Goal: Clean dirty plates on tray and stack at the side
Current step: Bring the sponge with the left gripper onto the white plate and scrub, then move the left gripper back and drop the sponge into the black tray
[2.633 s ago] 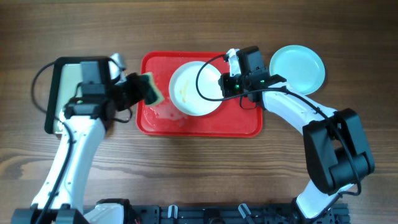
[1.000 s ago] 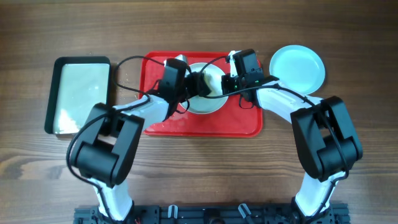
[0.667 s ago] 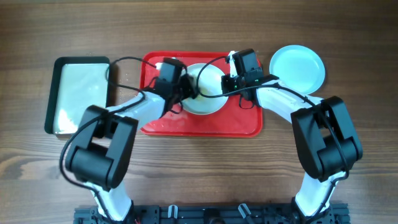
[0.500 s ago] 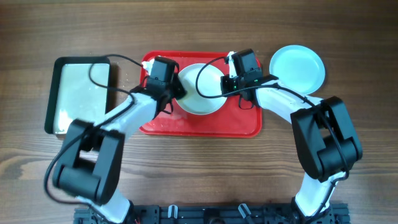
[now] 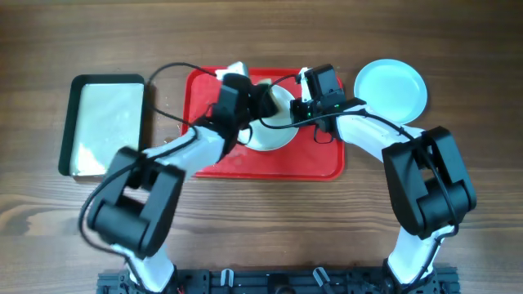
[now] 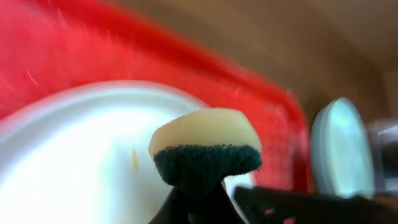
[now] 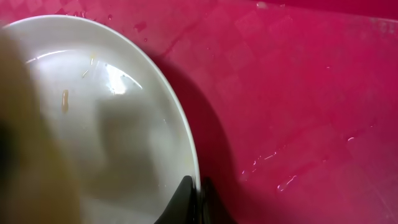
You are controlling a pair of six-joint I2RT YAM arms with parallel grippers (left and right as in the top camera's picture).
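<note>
A white plate (image 5: 274, 131) lies on the red tray (image 5: 319, 159). My left gripper (image 5: 260, 102) is shut on a yellow and green sponge (image 6: 205, 152) and holds it over the plate, whose surface (image 6: 81, 155) carries a small yellow smear. My right gripper (image 5: 301, 110) is shut on the plate's right rim (image 7: 186, 155), one finger inside the rim and one outside it. An aqua-blue plate (image 5: 391, 88) lies on the table right of the tray; its edge also shows in the left wrist view (image 6: 342, 152).
A black-rimmed basin (image 5: 105, 126) with pale liquid stands left of the tray. The tray floor (image 7: 298, 93) is wet with droplets. Black cables arch over the tray's far edge.
My left arm carried the sponge from the basin side to the plate, then rubbed back and forth; it now sits further right over the plate. My right gripper has moved down and closed.
</note>
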